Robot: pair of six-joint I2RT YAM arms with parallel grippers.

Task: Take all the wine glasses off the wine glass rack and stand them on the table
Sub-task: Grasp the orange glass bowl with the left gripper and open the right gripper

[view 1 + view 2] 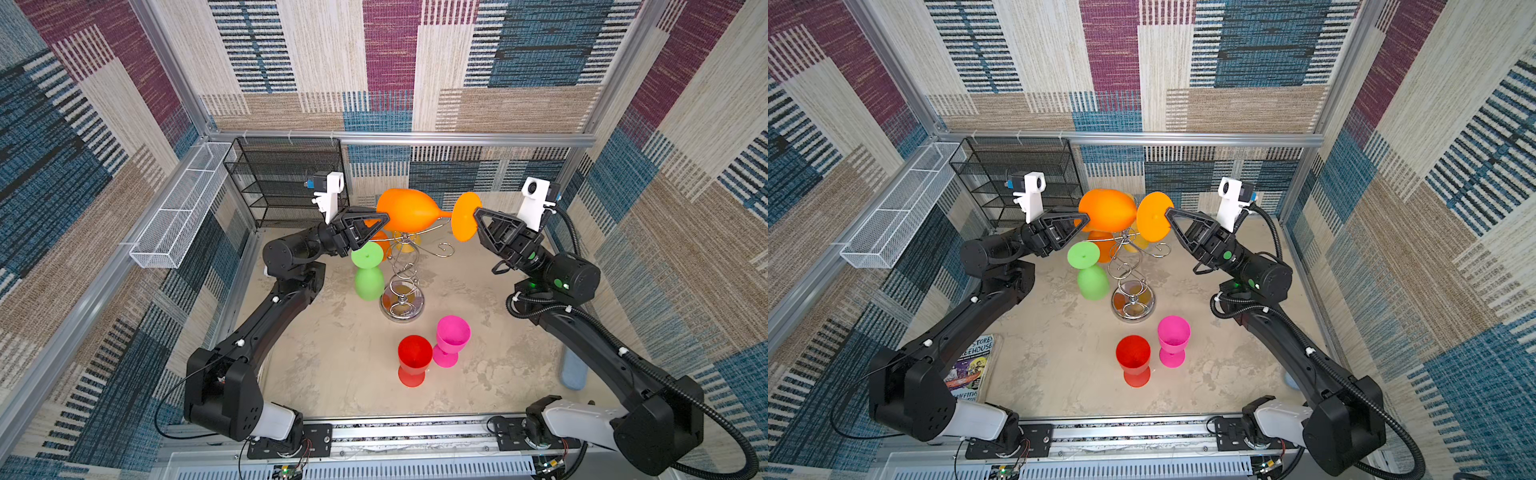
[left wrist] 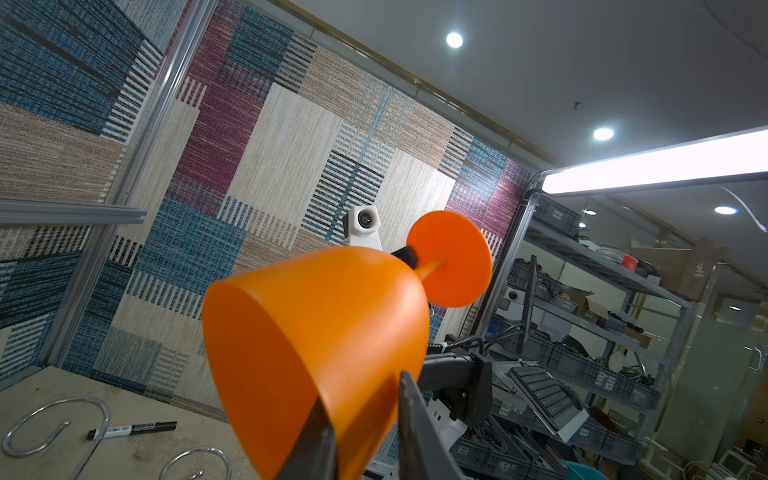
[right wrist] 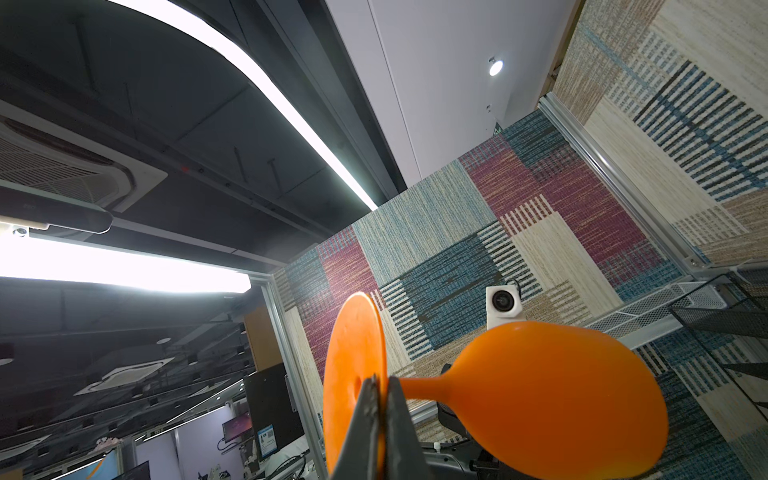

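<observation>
The orange wine glass (image 1: pixel 407 210) (image 1: pixel 1106 210) lies on its side in the air, above the curled arms of the wine glass rack (image 1: pixel 405 266) (image 1: pixel 1129 282) and clear of them. Its bowl points left and its foot points right.

The right pincer (image 1: pixel 476 210) (image 1: pixel 1167 211) (image 3: pixel 382 386) is clamped on the edge of the round foot. In the right wrist view its two fingers are pressed together with the thin disc between them.

The left pincer (image 1: pixel 386 216) (image 1: pixel 1087 216) (image 2: pixel 361 390) is at the bowl's rim. In the left wrist view one finger sits at the open mouth and the other against the outer wall of the orange wine glass (image 2: pixel 324 332). They do not yet pinch the wall.

The rack stands mid-desk on its mirrored base. A green glass (image 1: pixel 368 274) hangs upside down from its left side. More orange and yellow glasses show partly under the top arms.

On the near side of the rack, a red glass (image 1: pixel 414 357) and a pink glass (image 1: pixel 451 338) stand upright on the desk (image 1: pixel 332 374), just beside each other. A black mesh shelf (image 1: pixel 286 178) stands at the far left.
</observation>
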